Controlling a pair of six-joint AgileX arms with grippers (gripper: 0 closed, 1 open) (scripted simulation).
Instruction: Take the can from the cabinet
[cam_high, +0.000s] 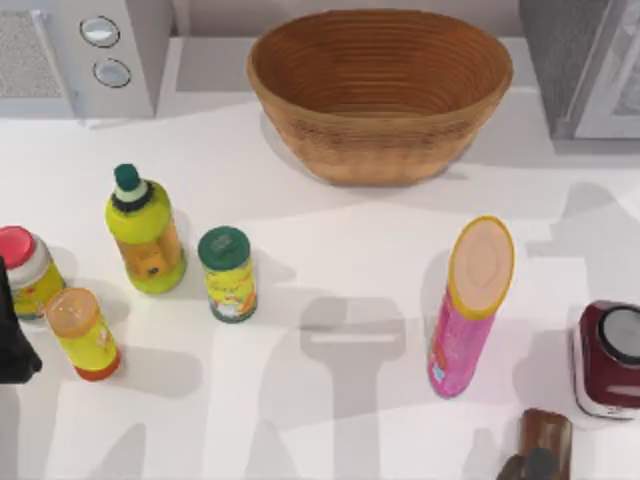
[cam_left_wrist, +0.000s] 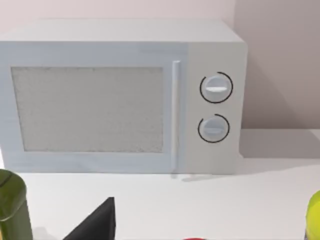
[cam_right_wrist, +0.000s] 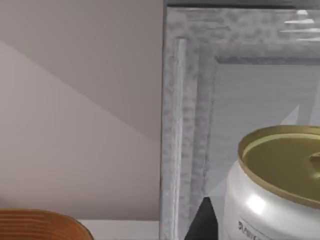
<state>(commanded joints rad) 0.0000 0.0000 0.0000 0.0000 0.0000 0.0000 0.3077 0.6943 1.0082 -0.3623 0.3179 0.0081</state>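
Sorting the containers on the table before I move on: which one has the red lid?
The small yellow jar at the table's far left edge, beside the left arm. The others are capped green, dark green, orange, peach or grey.

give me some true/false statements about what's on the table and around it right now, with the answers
1. The basket stands at the back of the table, with nothing showing in it. True.
2. The pink tube lies flat on its side. False: it stands upright, right of the table's middle.
3. The microwave door is shut. True.
4. The can sits inside the basket. False: the right wrist view shows it beside the grey cabinet frame, apart from the basket.
5. The green-lidded jar stands right of the pink tube. False: it stands to its left, beside the yellow bottle.
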